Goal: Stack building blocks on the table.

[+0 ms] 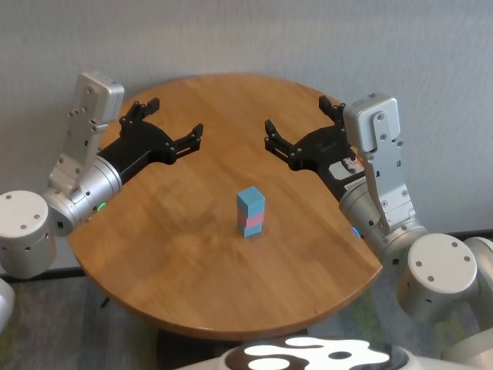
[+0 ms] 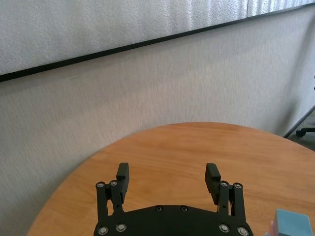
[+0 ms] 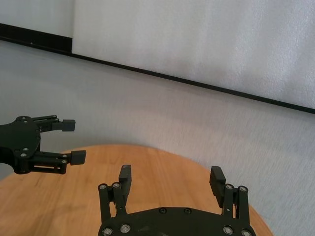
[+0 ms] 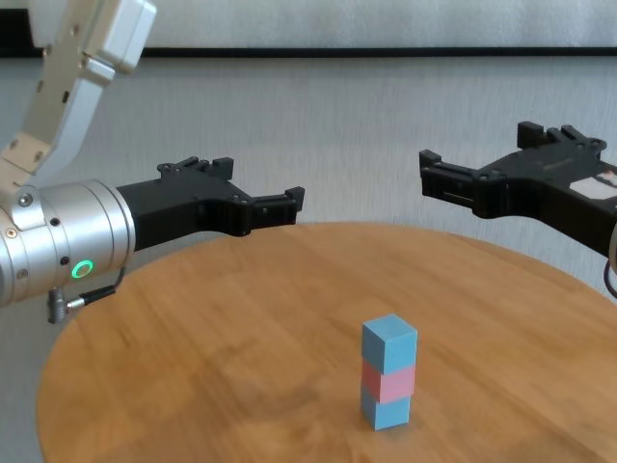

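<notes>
**Standing clear of a finished stack**

Three building blocks [image 1: 251,212] stand just below centre of the head view on the table [image 1: 169,262]: blue, pink, blue, upright and squared. The left gripper [image 1: 171,132] at upper left and the right gripper [image 1: 296,131] at upper right hover well apart from it, jaws spread wide, holding nothing. Stacking looks complete; any withdrawal should go up and outward, never across the column.
</notes>
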You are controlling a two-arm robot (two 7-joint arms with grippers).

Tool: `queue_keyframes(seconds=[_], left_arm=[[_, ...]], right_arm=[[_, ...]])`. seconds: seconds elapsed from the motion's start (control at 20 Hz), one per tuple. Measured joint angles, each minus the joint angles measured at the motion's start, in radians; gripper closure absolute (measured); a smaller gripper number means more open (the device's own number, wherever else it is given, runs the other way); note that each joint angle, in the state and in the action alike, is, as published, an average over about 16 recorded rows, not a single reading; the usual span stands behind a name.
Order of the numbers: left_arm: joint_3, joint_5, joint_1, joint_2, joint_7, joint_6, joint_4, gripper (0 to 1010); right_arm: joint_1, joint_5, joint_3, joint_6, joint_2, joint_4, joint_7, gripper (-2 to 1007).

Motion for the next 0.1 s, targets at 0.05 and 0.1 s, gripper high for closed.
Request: queue_keyframes(seconds=[0.05, 0.1], left_arm=[[0.000, 0.000, 0.000, 0.000, 0.000, 0.000, 0.000, 10], [0.000, 0.000, 0.000, 0.000, 0.001, 0.000, 0.000, 10]], right_arm=[[0.000, 0.000, 0.000, 0.000, 0.000, 0.000, 0.000, 0], [0.000, 0.000, 0.000, 0.000, 0.000, 0.000, 0.000, 0]])
